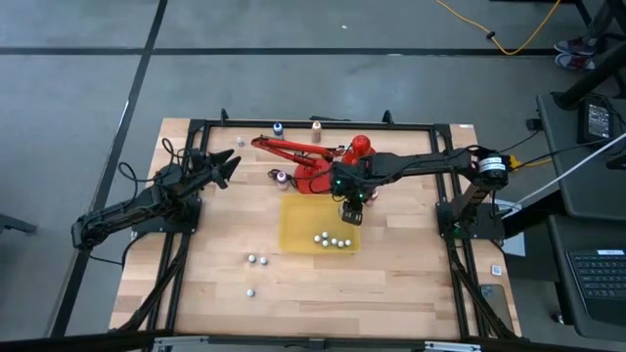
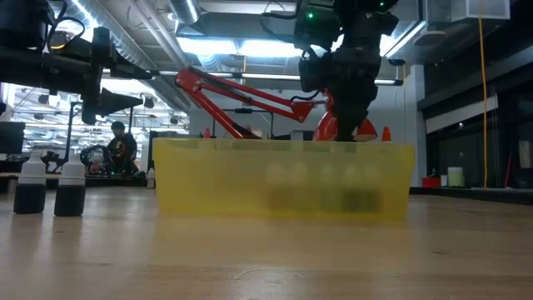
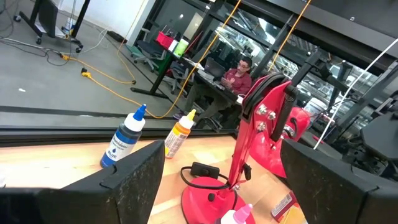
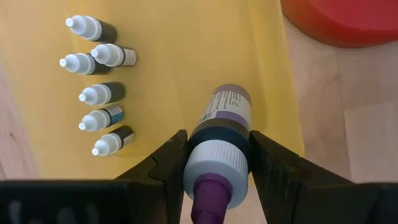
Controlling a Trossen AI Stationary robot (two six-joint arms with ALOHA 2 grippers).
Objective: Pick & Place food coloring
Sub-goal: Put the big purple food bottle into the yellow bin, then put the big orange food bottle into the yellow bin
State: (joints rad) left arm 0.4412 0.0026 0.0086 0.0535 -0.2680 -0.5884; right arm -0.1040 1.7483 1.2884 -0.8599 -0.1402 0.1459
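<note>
Progress is partway: the right gripper (image 4: 214, 163) is clamping a purple-capped bottle (image 4: 219, 134) above the yellow tray (image 1: 293, 220), six small bottles (image 4: 102, 96) standing beneath it, while others are standing outside beyond the idle, open left gripper (image 1: 227, 164).

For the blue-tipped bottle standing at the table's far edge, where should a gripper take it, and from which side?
Grip the blue-tipped bottle across its straight labelled body, below the narrow tip. It stands upright near the table's far edge, apart from the orange-tipped bottle beside it, so coming level from the table side looks best, probably with the open left gripper, which faces it.
</note>
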